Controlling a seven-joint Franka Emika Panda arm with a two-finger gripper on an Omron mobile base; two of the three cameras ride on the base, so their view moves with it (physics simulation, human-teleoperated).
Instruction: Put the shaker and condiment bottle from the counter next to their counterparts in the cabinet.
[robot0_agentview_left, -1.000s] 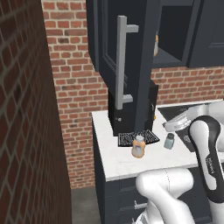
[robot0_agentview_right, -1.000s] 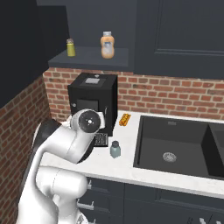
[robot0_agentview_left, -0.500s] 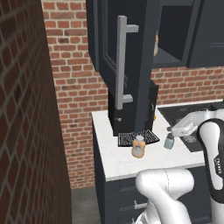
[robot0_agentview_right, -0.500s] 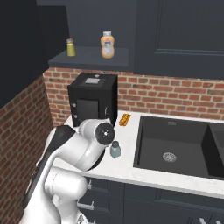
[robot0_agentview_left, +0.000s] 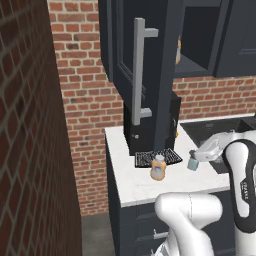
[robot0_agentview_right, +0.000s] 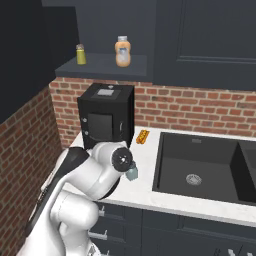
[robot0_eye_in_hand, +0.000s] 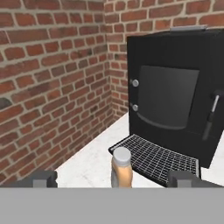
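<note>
Soft, even light fills the kitchen with no single lamp to be found, so the white marbled stone counter reads bright while the tall dark navy wall cabinet swallows detail into near-black panels. Shadows are faint (a slight darkening under the black box-shaped coffee machine is about all). No glare anywhere. Edges look slightly soft and pixelled, the red brick wall coarse up close, with no lens bending.

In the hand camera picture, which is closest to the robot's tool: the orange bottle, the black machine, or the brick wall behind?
1. Orange bottle: right between the tool's open tips, on the counter.
2. Black machine: behind the bottle, to the right.
3. Brick wall: farthest, at the corner behind the machine.
</note>
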